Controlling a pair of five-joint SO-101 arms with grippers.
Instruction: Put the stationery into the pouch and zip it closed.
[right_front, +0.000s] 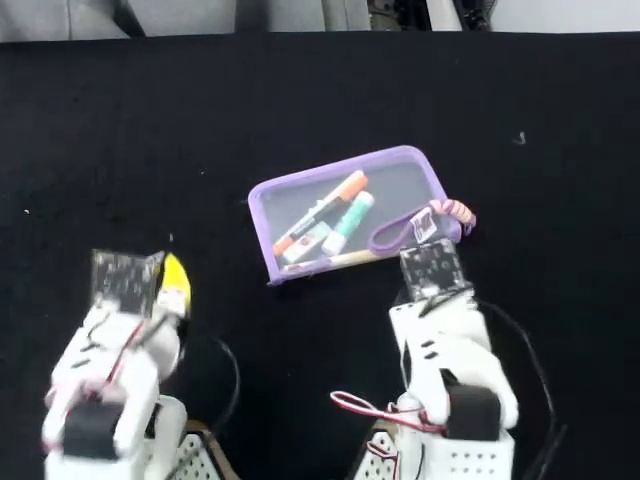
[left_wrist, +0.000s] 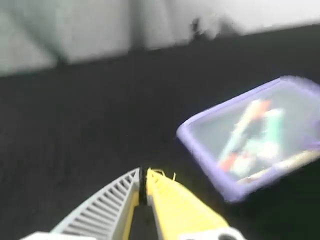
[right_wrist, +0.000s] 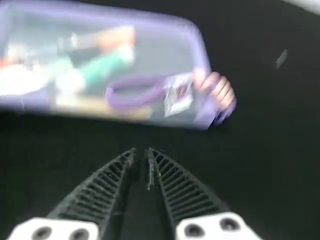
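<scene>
The pouch (right_front: 335, 167), purple-edged with a clear face, lies flat near the middle of the black bench (right_front: 120, 140), slanted so that its right end sits farther from the arms than its left; through the clear face an orange marker (right_front: 322, 212) and a teal marker (right_front: 350, 220) lie side by side inside it, with a pale pencil-like stick (right_front: 335, 260) along the near long edge; whether the zip is drawn shut cannot be told. At the pouch's right end a purple strap (right_front: 395, 232) loops across the face, with a small tag (right_front: 424, 224) on it and a pink-and-orange coiled charm (right_front: 458, 212) hanging off the corner. The right end effector (right_wrist: 140, 154) sits just off the near long edge of the pouch, at the right end, pointing toward the strap and tag; its two dark ribbed fingers are brought together with only a sliver between the tips, and nothing is held; it is close to the pouch but not touching it in the right wrist view. The left end effector (left_wrist: 143, 176) is over bare bench, well apart from the pouch and on the arms' left of it, nearest the pouch's left short end; its grey finger (left_wrist: 107, 207) and yellow finger (left_wrist: 175, 205) meet at the tips, closed on nothing.
</scene>
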